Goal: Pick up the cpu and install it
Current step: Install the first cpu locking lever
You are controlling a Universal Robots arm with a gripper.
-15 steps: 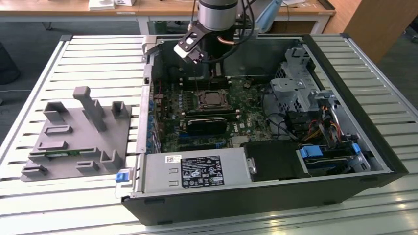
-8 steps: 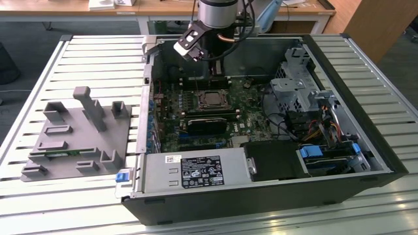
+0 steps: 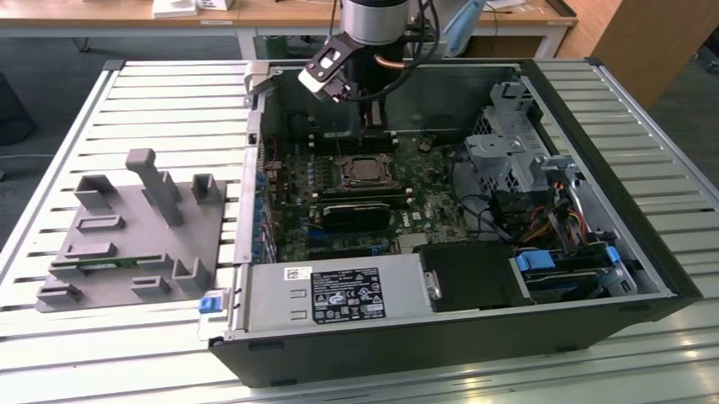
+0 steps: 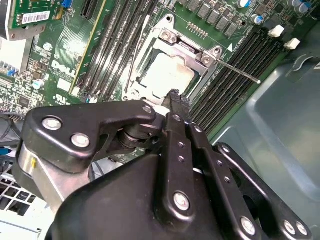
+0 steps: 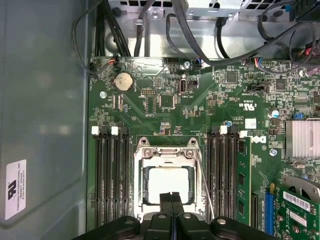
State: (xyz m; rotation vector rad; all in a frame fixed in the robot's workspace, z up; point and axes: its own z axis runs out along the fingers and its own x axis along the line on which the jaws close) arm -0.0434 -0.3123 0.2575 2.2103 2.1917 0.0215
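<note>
The hand [image 5: 171, 196] hangs over the socket, its two black fingers pressed together with nothing between them. In the first wrist view their tips cover one edge of the cpu [image 5: 167, 181]. The cpu lies flat in the motherboard [image 5: 165, 107] socket, inside the metal frame [image 5: 167, 145], with the thin latch wire [image 5: 204, 182] alongside.

In the second wrist view the hand's black linkage blocks much of the board. In the exterior view the fingertips are lost against the dark case interior. Contact with the chip cannot be settled, though a gap seems likely.

A green memory stick [image 5: 243, 180] stands in a slot beside the socket. Black cables [image 5: 200, 40] run past the board's edge.

A white label [image 5: 15, 190] with small black print sits on the grey case wall, and a printed label is on the power supply [image 3: 343, 299]. A grey fixture [image 3: 124, 236] lies on the slatted desk [image 3: 168, 93].
</note>
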